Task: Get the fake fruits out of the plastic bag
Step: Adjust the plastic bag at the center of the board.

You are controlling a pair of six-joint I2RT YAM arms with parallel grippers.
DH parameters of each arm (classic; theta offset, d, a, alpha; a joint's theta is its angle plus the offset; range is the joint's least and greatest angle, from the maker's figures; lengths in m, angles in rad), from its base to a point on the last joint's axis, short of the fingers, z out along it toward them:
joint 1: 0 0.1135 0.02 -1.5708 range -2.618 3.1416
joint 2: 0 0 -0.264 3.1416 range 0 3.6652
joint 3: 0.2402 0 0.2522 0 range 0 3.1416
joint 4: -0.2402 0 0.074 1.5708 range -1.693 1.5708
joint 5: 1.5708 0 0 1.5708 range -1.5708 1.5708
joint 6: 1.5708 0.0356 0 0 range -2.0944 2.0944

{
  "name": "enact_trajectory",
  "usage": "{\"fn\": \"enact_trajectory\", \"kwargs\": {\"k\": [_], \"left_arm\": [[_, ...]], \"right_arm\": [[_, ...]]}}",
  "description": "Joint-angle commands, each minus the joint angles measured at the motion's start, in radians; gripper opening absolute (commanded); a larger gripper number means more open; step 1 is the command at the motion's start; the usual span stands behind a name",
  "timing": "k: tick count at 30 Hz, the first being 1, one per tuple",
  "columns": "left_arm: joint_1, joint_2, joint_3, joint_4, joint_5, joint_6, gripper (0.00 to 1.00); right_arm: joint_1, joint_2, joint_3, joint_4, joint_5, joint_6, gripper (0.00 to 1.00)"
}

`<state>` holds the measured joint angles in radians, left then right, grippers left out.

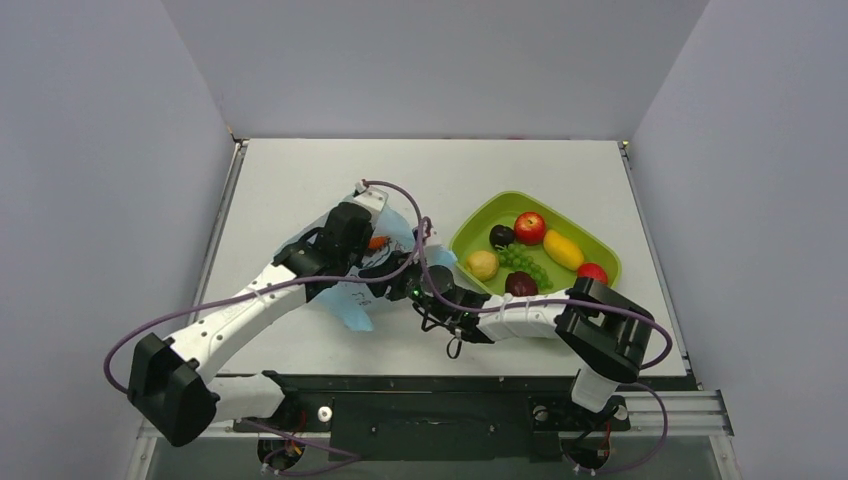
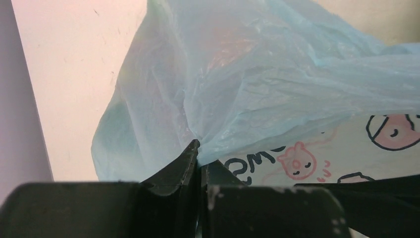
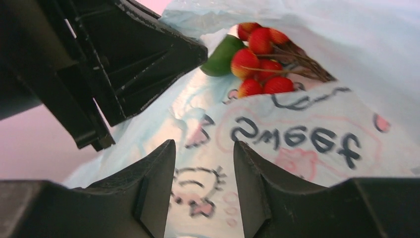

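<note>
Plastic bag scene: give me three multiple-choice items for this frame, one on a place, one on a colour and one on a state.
1. In the top view, where is the green tray relative to the plastic bag?
A. To its left
B. To its right
C. Underneath it

2. What colour is the grape cluster in the bag's mouth?
A. Red
B. Purple
C. Yellow

3. What is the left gripper doing?
A. Open, clear of the bag
B. Shut on the bag
C. Out of view

Answers:
1. B, since the top view shows the tray to the right of the bag.
2. A, since the right wrist view shows red grapes on brown stems.
3. B, since the left wrist view shows the fingers meeting with the bag film pinched between them.
</note>
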<state>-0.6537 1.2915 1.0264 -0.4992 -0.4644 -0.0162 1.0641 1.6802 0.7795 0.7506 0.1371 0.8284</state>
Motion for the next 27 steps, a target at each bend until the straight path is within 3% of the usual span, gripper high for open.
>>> {"fn": "enact_trajectory", "kwargs": {"k": [1, 9, 16, 22, 27], "left_arm": [[0.001, -0.120, -0.038, 0.158, 0.055, -0.011, 0.00], [0.047, -0.187, -0.091, 0.267, 0.117, -0.117, 0.00], [0.064, -0.167, -0.080, 0.261, 0.052, -0.163, 0.00], [0.086, -0.212, -0.100, 0.272, 0.020, -0.159, 0.00], [0.083, -0.255, -0.126, 0.297, 0.047, -0.112, 0.00]], "right_arm": [[0.019, -0.004, 0.073, 0.064, -0.045, -0.024, 0.43], [0.093, 0.118, 0.133, 0.230, -0.194, -0.131, 0.40], [0.228, 0.260, 0.095, 0.239, -0.080, -0.205, 0.38], [0.141, 0.233, 0.007, 0.234, -0.029, -0.176, 0.37], [0.081, 0.105, -0.087, 0.211, -0.030, -0.164, 0.37]]}}
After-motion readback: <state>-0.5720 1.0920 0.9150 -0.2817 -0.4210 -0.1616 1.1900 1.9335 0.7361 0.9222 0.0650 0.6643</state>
